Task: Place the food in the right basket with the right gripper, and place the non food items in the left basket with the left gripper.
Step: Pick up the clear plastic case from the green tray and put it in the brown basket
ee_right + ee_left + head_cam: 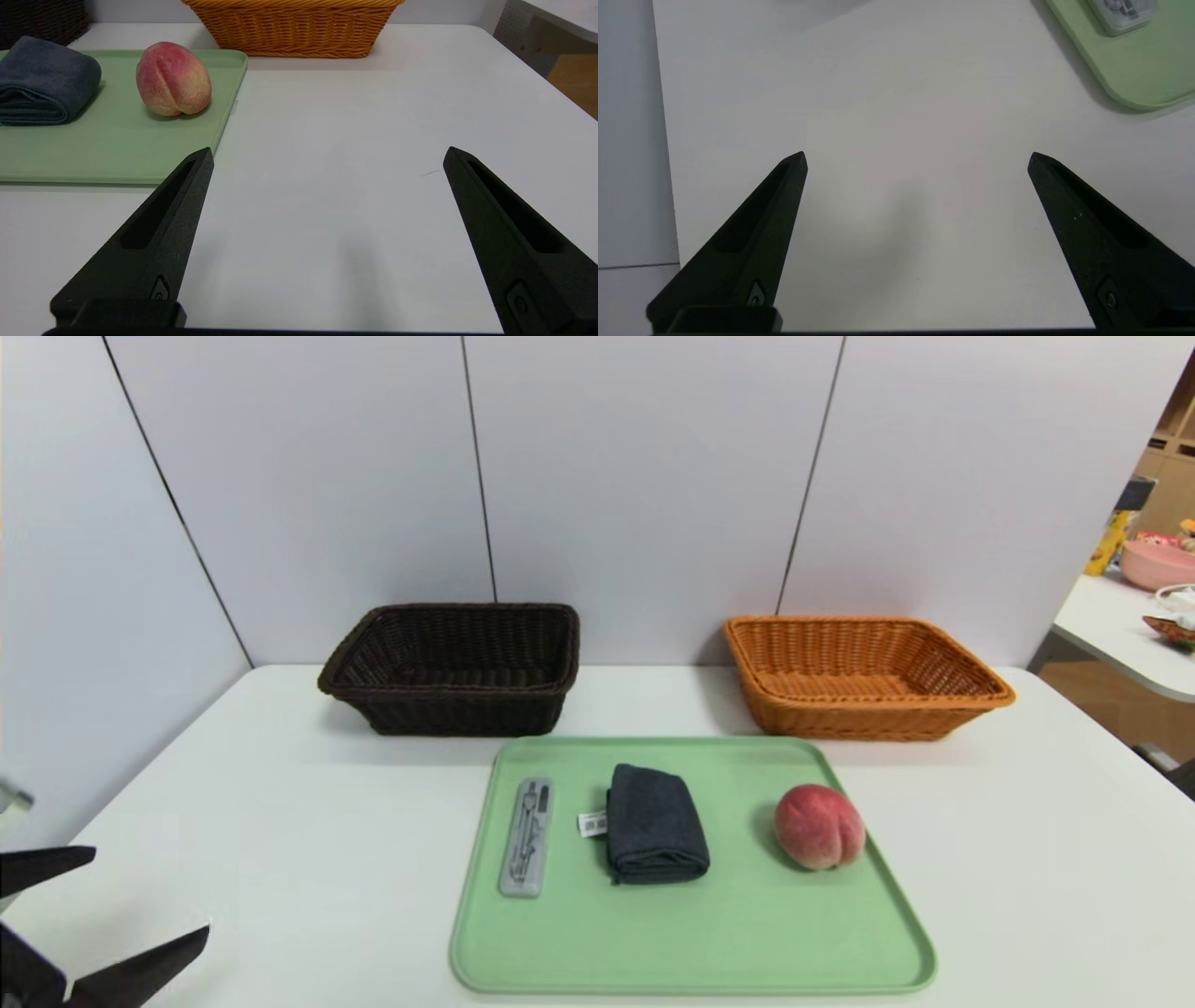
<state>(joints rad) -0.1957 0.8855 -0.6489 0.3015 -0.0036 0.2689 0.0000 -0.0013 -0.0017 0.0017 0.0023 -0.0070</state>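
Observation:
A pink-red peach (pixel 819 826) (pixel 173 78) lies on the right side of a green tray (pixel 747 933). On the same tray rest a folded dark cloth (pixel 653 823) (pixel 42 79) and a clear flat case (pixel 527 836) (pixel 1122 14). The dark brown basket (pixel 455 665) stands at the back left, the orange-tan basket (pixel 864 677) (pixel 294 28) at the back right. My left gripper (pixel 140 896) (pixel 917 156) hovers open over bare table at the near left. My right gripper (pixel 329 154) is open over the table to the right of the tray, and is out of the head view.
The white table (pixel 1027 859) meets grey wall panels (pixel 635 476) behind the baskets and on the left. A second table with a pink bowl (pixel 1158 563) stands beyond the right edge.

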